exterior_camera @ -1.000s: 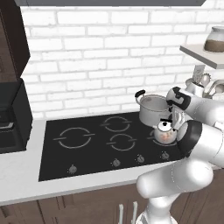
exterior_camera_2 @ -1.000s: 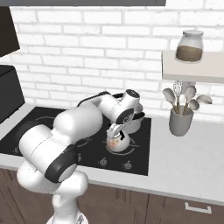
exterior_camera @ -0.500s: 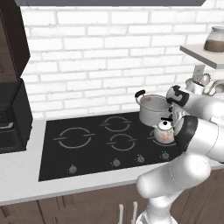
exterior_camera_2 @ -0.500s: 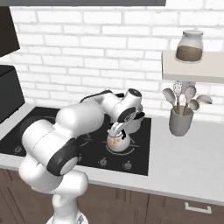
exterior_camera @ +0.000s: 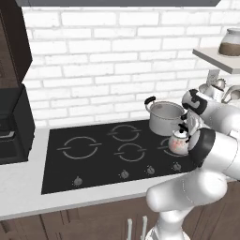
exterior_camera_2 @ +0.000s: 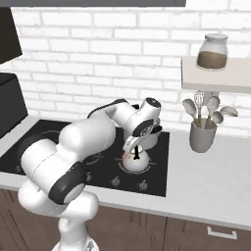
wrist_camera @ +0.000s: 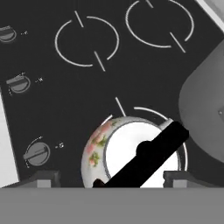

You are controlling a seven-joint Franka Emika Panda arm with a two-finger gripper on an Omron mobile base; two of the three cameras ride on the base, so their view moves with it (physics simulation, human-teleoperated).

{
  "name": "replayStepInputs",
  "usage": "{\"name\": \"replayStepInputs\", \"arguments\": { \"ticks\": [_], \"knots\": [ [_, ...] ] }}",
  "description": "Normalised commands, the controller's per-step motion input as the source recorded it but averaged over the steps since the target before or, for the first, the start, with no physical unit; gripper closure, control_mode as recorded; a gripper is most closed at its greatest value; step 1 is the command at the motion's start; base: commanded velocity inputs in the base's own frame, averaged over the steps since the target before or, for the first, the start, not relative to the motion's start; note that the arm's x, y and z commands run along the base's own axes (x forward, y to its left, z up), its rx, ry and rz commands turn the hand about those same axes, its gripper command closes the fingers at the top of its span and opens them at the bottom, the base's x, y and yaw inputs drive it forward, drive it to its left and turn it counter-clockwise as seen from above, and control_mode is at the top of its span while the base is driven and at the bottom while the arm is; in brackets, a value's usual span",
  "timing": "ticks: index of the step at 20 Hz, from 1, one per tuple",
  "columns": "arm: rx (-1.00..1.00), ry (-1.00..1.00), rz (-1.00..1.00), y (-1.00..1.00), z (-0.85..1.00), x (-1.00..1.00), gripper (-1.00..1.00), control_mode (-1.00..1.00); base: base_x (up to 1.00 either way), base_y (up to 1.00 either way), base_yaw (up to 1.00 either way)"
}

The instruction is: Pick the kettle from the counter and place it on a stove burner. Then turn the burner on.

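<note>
We see our gripper [exterior_camera_2: 133, 148] hanging directly over the kettle [wrist_camera: 135, 155], its two fingertips [wrist_camera: 46, 178] set apart, one on either side of the kettle and not touching it. The kettle sits upright just under the gripper, on the stove burner [wrist_camera: 151, 113] whose thin ring curves round its far side in the hand view. Its black arched handle [wrist_camera: 146, 158] runs across the gap between our fingertips at a slant, crossing over the dark lid knob. We cannot tell which way the spout points.

Just beyond the gripper, close beside the kettle, stands the steel pot [exterior_camera: 165, 117]; we cannot see into it. Nearer us, the knobs [wrist_camera: 36, 153] line the cooktop's [exterior_camera: 93, 161] front edge. Well to the right of the gripper, on the counter [exterior_camera_2: 215, 181], a grey cup [exterior_camera_2: 202, 136] holds spoons and a whisk, and above it, a jar [exterior_camera_2: 213, 51] of brown stuff sits on a shelf [exterior_camera_2: 215, 78].
</note>
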Motion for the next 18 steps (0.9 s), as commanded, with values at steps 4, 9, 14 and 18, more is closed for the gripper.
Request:
{"name": "replayStepInputs", "arguments": {
  "ticks": [4, 9, 14, 18],
  "knots": [
    [0.00, -0.05, 0.00, -0.02, 0.31, -0.26, -1.00, -1.00, 0.00, 0.00, 0.00],
    [0.00, -0.05, -0.01, -0.08, 0.47, -0.36, -1.00, -1.00, 0.00, 0.00, 0.00],
    [0.00, 0.03, -0.18, -0.06, 0.19, -0.81, -1.00, -1.00, 0.00, 0.00, 0.00],
    [0.00, 0.07, -0.31, -0.01, -0.26, -0.90, -1.00, -1.00, 0.00, 0.00, 0.00]
  ]
}}
